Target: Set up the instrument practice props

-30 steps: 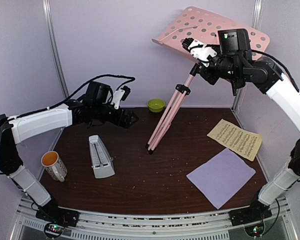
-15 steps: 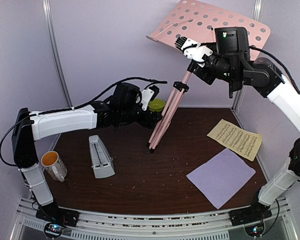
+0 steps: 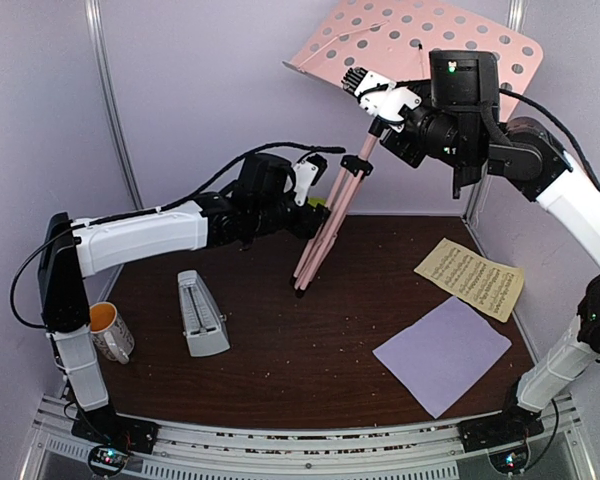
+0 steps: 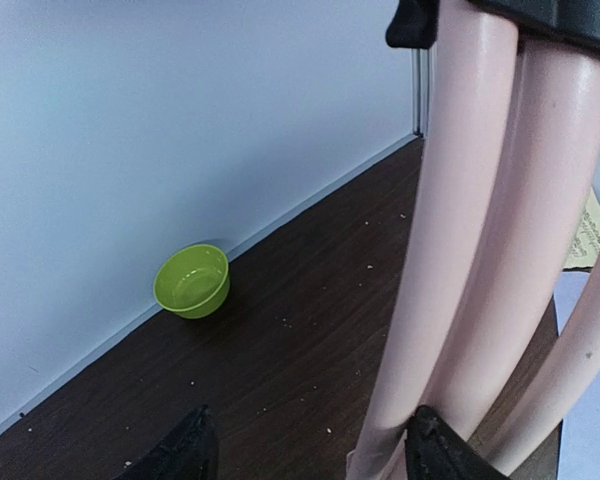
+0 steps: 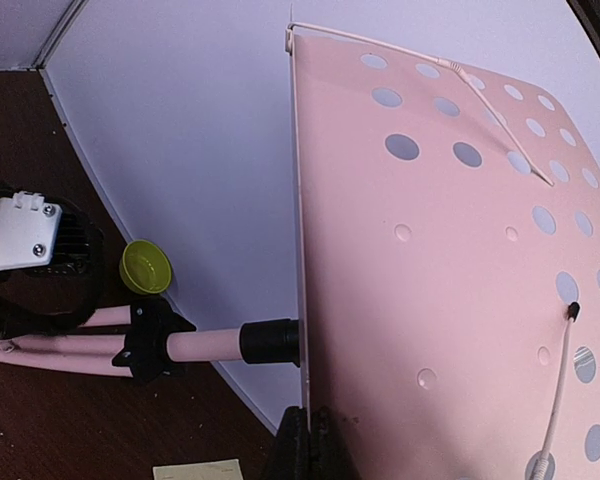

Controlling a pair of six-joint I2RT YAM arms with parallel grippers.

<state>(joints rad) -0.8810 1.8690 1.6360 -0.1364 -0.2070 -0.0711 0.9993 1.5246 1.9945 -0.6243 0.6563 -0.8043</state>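
- Lying unmoved near the front edge are the lavender page (image 3: 442,354) and, just behind it, the pale-yellow page (image 3: 470,278). On the left, the grey metronome (image 3: 202,315) stands near the white mug (image 3: 108,331). None of these has shifted in the last second.
- Mid-table, the left gripper (image 3: 318,222) has swung across from the metronome's side to the folded legs (image 4: 480,250) of the pink music stand (image 3: 315,255).
- Its jaws have narrowed but stand well apart, holding nothing. In the wrist view the legs run past the right-hand finger (image 4: 442,452); whether they lie between the fingers I cannot tell.
- Farther back and higher, the right gripper (image 3: 365,85) stays clamped on the lower edge of the perforated desk (image 5: 430,250). The desk has risen, bringing the stand more upright, with its feet at or just off the table (image 3: 280,370).
- By the far wall sits the lime-green bowl (image 4: 192,281).
- The left gripper looks set to take the legs so the tripod can be spread; the pages and metronome wait.
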